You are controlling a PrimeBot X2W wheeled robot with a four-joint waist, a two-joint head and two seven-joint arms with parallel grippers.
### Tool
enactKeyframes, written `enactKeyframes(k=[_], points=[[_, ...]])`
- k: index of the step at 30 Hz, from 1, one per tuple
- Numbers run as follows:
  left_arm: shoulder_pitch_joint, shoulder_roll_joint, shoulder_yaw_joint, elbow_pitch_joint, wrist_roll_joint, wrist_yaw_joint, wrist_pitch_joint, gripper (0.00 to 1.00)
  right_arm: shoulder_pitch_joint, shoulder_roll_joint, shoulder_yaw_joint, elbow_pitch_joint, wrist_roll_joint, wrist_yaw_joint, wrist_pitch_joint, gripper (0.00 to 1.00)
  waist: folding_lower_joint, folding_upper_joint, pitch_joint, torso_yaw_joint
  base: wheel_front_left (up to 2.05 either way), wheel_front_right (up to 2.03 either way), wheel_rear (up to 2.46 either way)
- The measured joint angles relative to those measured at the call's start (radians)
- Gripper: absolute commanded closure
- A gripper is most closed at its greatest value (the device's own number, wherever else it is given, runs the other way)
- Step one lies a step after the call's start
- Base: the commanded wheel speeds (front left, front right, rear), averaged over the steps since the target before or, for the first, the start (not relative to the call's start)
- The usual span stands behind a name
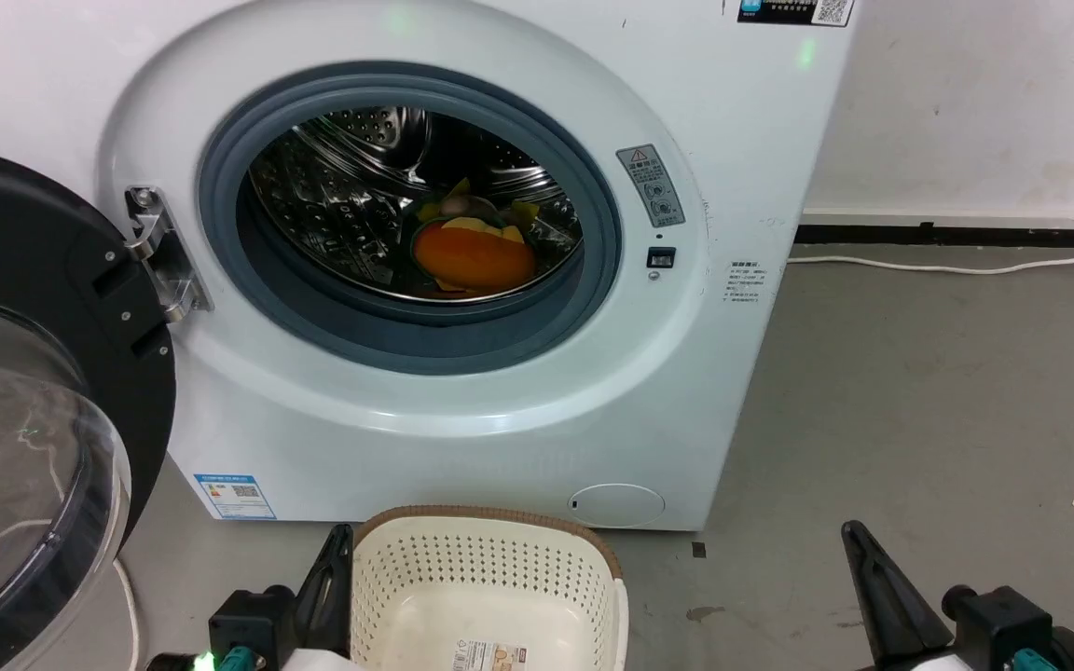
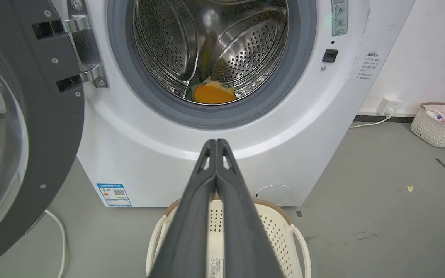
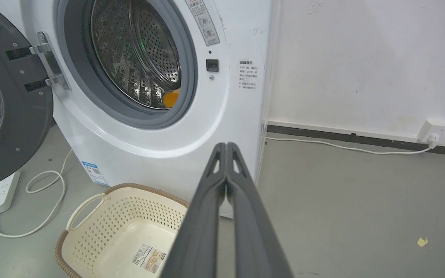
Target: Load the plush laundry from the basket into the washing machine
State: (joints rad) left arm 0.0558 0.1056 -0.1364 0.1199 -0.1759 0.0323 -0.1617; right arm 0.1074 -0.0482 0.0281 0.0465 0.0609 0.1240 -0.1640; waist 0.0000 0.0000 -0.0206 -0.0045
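Plush laundry point(image 1: 474, 256) inside washing machine point(image 1: 462, 438) (door point(image 1: 24, 242) open)

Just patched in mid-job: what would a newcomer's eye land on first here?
The orange plush laundry lies in the steel drum of the washing machine, whose door stands wide open at the left. Before it sits the basket, just a sticker on its visible bottom; the left gripper and right gripper are both shut.
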Motion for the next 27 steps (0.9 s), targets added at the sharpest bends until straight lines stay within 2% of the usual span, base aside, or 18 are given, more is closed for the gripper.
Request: enactKeyframes(k=[27], points=[[-0.016, -0.021, 0.047, -0.038, 0.060, -0.009, 0.055, 1.00, -0.034, 0.000, -0.009, -0.016, -0.018, 0.000, 0.057, 1.00, 0.0000, 0.0000, 0.007, 0.001, 0.00, 0.00, 0.00]])
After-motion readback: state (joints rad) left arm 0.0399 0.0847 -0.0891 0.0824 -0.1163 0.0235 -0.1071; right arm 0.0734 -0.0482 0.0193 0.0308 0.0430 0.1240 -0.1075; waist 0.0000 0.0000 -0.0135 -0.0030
